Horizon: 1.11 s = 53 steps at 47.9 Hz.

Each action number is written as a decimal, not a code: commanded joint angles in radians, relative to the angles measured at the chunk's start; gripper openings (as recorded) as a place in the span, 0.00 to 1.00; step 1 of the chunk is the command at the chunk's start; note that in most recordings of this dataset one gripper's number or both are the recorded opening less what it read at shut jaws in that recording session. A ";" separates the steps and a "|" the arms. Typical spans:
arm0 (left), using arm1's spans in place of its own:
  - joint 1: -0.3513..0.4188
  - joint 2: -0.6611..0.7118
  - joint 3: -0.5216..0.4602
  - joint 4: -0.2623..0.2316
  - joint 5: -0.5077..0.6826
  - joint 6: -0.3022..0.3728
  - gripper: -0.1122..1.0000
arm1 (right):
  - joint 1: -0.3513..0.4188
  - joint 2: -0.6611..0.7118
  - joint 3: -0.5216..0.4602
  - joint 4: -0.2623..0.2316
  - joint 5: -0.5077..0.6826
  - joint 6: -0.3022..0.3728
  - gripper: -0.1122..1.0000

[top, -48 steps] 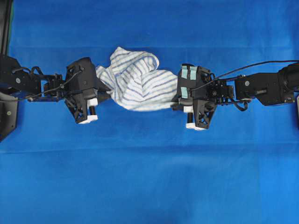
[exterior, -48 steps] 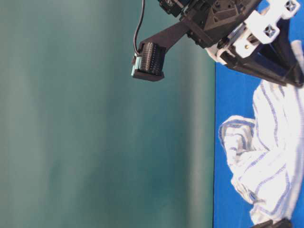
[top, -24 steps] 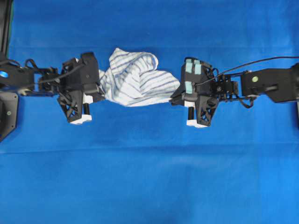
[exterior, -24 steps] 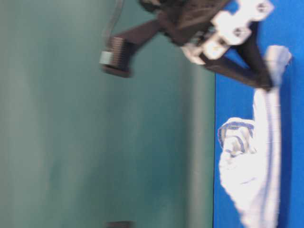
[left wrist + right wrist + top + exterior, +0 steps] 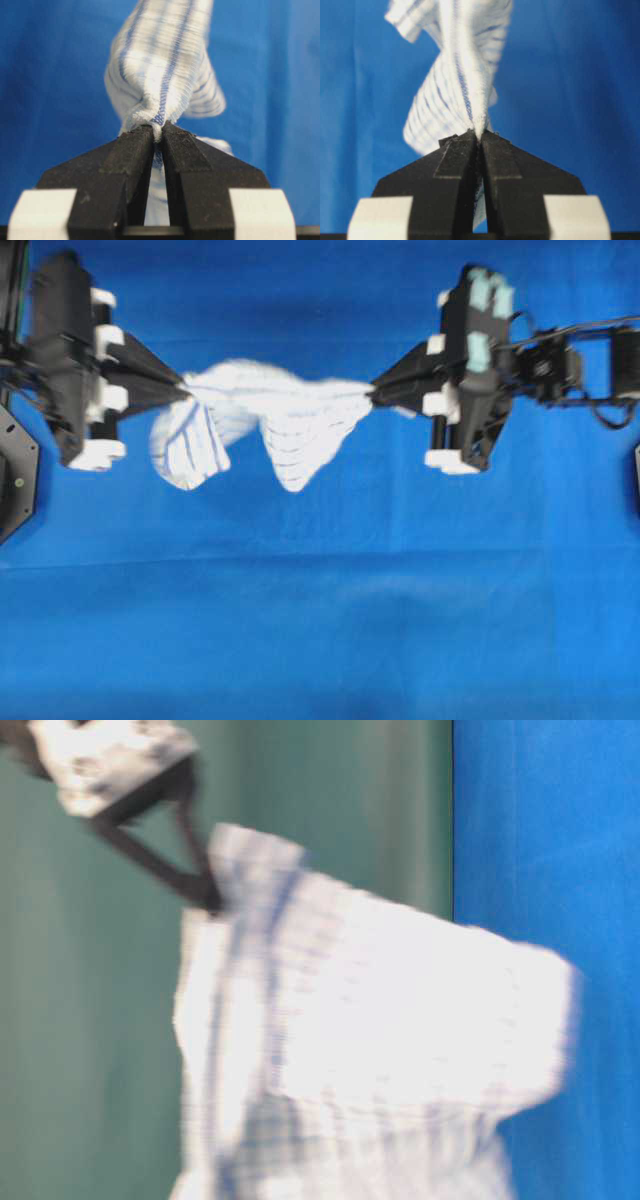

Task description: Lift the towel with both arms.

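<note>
The white towel (image 5: 265, 420) with thin blue stripes hangs in the air between the two arms, stretched and sagging in the middle, blurred by motion. My left gripper (image 5: 182, 390) is shut on its left end; in the left wrist view the black fingers (image 5: 131, 150) pinch a bunched hem of the towel (image 5: 160, 65) at the gripper (image 5: 157, 129) tips. My right gripper (image 5: 375, 392) is shut on the right end; the right wrist view shows the towel (image 5: 455, 75) twisting away from the gripper (image 5: 480, 134). In the table-level view the towel (image 5: 380, 1060) fills the frame, held off the sheet.
The large plain blue sheet (image 5: 320, 620) covers the whole table below. A green backdrop (image 5: 100, 1020) stands behind the table in the table-level view. A black mount (image 5: 15, 470) sits at the left edge.
Both arms have risen with the towel gripped at its ends. The towel has left the sheet and is pulled out between them.
</note>
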<state>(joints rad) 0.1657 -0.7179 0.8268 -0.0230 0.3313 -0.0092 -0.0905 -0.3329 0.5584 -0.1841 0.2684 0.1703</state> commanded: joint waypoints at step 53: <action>0.032 0.031 -0.414 0.000 0.252 0.009 0.14 | 0.000 -0.198 -0.245 -0.037 0.253 -0.025 0.13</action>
<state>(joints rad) 0.1994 -0.6918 0.4433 -0.0245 0.5860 -0.0031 -0.0905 -0.5123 0.3283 -0.2178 0.5200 0.1519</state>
